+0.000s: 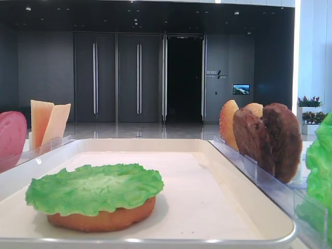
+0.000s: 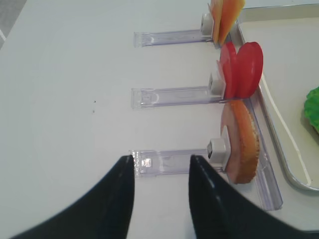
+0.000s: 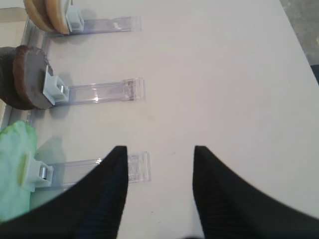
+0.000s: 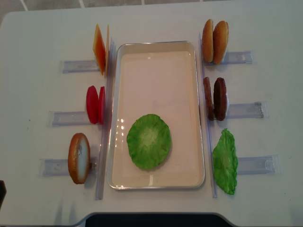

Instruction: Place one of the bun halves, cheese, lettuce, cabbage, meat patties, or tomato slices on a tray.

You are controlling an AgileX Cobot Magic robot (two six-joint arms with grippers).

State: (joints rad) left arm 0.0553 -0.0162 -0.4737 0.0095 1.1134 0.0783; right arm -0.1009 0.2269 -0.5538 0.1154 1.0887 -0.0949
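Note:
On the white tray (image 4: 156,182) a green lettuce leaf (image 4: 148,141) covers a bun half (image 1: 104,220). Left of the tray stand cheese (image 4: 100,49), tomato slices (image 4: 95,104) and a bun half (image 4: 79,157). To its right stand two bun halves (image 4: 215,41), two meat patties (image 4: 215,98) and another lettuce leaf (image 4: 225,161). My left gripper (image 2: 162,158) hangs open and empty over the table, left of the bun half (image 2: 241,142). Open and empty too, my right gripper (image 3: 159,149) hovers right of the lettuce (image 3: 15,169). The cabbage is out of view.
Each food item stands in a clear plastic holder (image 2: 169,162) that reaches outward from the tray's long sides; one such holder end (image 3: 137,167) lies beside my right fingers. Bare white tabletop (image 3: 239,74) spreads beyond the holders on both sides.

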